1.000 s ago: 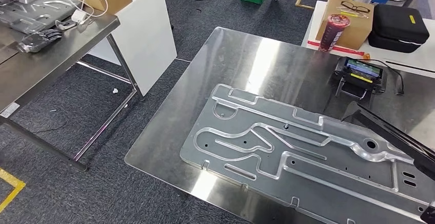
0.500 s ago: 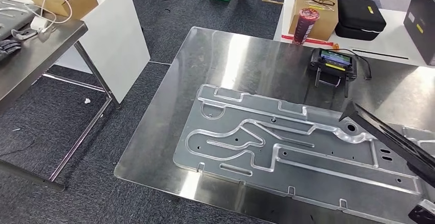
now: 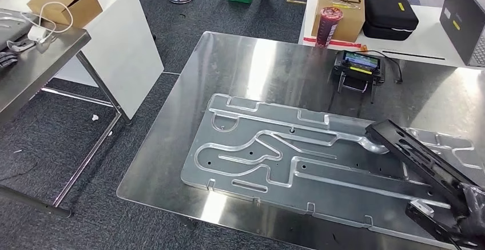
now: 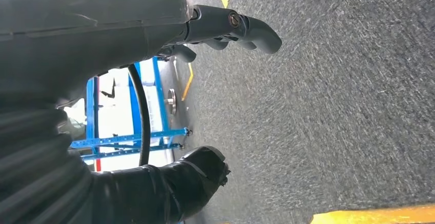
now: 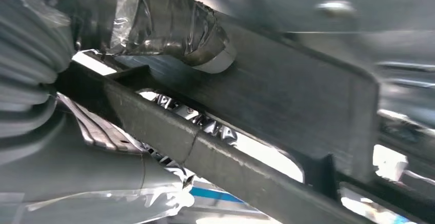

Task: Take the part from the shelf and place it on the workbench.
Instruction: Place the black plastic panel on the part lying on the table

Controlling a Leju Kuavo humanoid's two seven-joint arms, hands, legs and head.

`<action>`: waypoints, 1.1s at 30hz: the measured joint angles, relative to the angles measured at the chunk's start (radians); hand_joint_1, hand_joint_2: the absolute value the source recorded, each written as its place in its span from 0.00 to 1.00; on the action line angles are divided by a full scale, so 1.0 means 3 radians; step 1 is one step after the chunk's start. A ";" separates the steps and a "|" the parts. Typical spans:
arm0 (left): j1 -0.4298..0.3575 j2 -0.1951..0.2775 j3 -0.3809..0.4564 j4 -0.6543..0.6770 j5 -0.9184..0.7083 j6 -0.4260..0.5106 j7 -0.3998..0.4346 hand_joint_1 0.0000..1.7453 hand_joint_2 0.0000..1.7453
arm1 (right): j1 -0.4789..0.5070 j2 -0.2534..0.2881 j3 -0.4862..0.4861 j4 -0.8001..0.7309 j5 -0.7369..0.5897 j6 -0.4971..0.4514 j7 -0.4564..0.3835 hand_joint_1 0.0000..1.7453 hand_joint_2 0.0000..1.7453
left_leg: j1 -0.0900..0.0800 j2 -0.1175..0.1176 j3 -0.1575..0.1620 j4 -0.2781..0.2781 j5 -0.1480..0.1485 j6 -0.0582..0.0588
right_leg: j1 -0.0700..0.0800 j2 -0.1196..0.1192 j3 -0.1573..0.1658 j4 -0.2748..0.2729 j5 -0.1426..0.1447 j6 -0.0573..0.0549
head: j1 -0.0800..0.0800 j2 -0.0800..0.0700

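The part [image 3: 420, 159] is a long black metal frame with slots. It slants over the right end of a large machined aluminium plate [image 3: 274, 153] that lies on the shiny steel workbench [image 3: 257, 67]. My right hand [image 3: 472, 211] grips the part's near end at the lower right of the head view. In the right wrist view the dark part [image 5: 287, 101] runs across close up, with the taped thumb [image 5: 169, 24] pressed on it. My left hand [image 4: 225, 96] hangs over grey carpet, fingers [image 4: 246, 26] and thumb apart, holding nothing.
A controller with a screen [image 3: 359, 67] stands at the back of the bench. Behind it a white table holds a red cup [image 3: 327, 24], a cardboard box [image 3: 343, 10], a black case [image 3: 390, 16] and a laptop [image 3: 464, 18]. A steel table [image 3: 34, 72] stands left.
The camera has swung, so the whole scene has shifted left. The black part has come further into view and lies lower over the plate, and my right hand now shows at its end.
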 joint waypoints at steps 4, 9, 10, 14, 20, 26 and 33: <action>-0.0039 0.0000 -0.0041 0.0000 -0.0002 -0.0014 0.0000 0.00 1.00 | -0.0808 0.0097 0.0722 0.0676 0.0049 -0.0065 0.0088 1.00 1.00 | 0.0004 0.0003 0.0002 0.0003 0.0025 -0.0028 | 0.0002 -0.0006 -0.0026 0.0011 0.0012 -0.0020 | 0.0001 0.0000; -0.0003 0.0000 -0.0053 0.0000 -0.0002 -0.0015 -0.0001 0.00 1.00 | -0.1093 0.0124 0.1073 0.0909 -0.0003 -0.0092 0.0143 1.00 1.00 | 0.0010 -0.0023 -0.0006 0.0005 0.0029 -0.0035 | 0.0007 -0.0025 -0.0024 0.0014 0.0013 -0.0022 | 0.0001 0.0000; 0.0001 0.0000 -0.0053 0.0000 -0.0002 -0.0015 -0.0002 0.00 1.00 | -0.1124 0.0127 0.1108 0.0934 -0.0006 -0.0091 0.0145 1.00 1.00 | 0.0011 -0.0022 -0.0006 0.0005 0.0028 -0.0036 | 0.0008 -0.0025 -0.0024 0.0014 0.0013 -0.0022 | 0.0001 0.0000; -0.0003 0.0000 -0.0066 0.0000 -0.0001 -0.0021 -0.0004 0.00 1.00 | -0.1270 0.0200 0.1254 0.1063 0.0034 -0.0085 0.0142 1.00 1.00 | 0.0012 -0.0011 -0.0018 0.0003 0.0020 -0.0046 | 0.0009 -0.0014 -0.0021 0.0014 0.0013 -0.0024 | 0.0000 0.0000; -0.0015 0.0000 -0.0090 0.0000 0.0001 -0.0033 0.0024 0.00 1.00 | -0.1464 0.0355 0.1536 0.1266 0.0087 -0.0092 0.0156 1.00 1.00 | 0.0013 0.0014 -0.0006 0.0005 0.0017 -0.0050 | 0.0009 0.0007 -0.0015 0.0013 0.0020 -0.0030 | 0.0001 0.0000; -0.0007 0.0000 -0.0091 0.0000 0.0001 -0.0043 0.0038 0.00 1.00 | -0.1559 0.0377 0.1658 0.1266 0.0055 -0.0007 0.0152 1.00 1.00 | 0.0013 0.0015 -0.0005 0.0011 0.0019 -0.0048 | 0.0008 0.0007 -0.0009 0.0013 0.0026 -0.0026 | 0.0001 0.0000; -0.0009 0.0000 -0.0102 0.0000 -0.0001 -0.0043 0.0039 0.00 1.00 | -0.1625 0.0390 0.1790 0.1115 0.0116 0.0097 0.0202 1.00 1.00 | 0.0012 0.0017 -0.0006 0.0013 0.0019 -0.0048 | 0.0009 0.0013 -0.0010 0.0013 0.0028 -0.0025 | 0.0002 0.0000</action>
